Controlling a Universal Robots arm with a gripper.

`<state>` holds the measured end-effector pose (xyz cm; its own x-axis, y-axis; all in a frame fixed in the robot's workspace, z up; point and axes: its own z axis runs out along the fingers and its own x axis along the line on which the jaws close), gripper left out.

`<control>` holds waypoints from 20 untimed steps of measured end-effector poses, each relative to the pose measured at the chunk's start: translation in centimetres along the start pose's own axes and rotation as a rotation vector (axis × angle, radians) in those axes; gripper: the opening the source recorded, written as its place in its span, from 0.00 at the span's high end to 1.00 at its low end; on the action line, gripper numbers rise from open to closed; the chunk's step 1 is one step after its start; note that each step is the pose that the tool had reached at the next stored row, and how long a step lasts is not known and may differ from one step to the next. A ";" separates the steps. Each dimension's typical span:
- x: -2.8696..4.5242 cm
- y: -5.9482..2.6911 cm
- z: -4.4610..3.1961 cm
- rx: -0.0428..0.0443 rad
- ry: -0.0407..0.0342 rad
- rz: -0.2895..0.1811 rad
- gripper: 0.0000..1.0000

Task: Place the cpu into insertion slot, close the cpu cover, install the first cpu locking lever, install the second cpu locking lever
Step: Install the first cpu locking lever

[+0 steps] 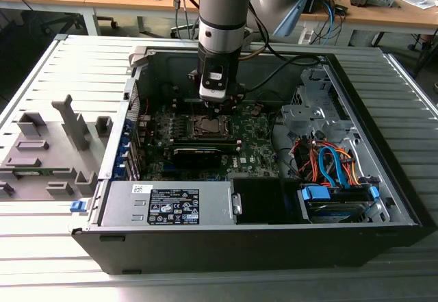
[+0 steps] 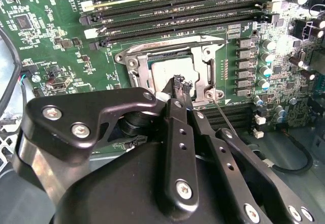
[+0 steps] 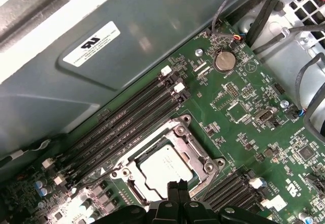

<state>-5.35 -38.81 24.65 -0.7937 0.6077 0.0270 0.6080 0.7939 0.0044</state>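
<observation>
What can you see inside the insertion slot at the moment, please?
The cpu lies in the insertion slot, silvery face showing through the window of the cpu cover. The pincer hides one edge; contacts beneath are covered.

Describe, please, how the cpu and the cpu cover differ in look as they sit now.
The cpu is a solid, pale silvery plate; the cpu cover is a duller metal frame with a large open window. The cpu lies inside, showing through that window, while the cpu cover rings it and reaches wider. Both are square, metallic and sit on the green motherboard.
</observation>
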 end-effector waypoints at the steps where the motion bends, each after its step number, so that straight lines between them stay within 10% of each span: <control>1: 0.00 0.00 0.00 0.0000 0.0000 -0.001 0.89; 20: 0.00 0.00 0.00 0.0010 0.0001 -0.035 0.89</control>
<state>-5.35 -38.81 24.65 -0.8148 0.5791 0.0270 0.5794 0.8150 0.0044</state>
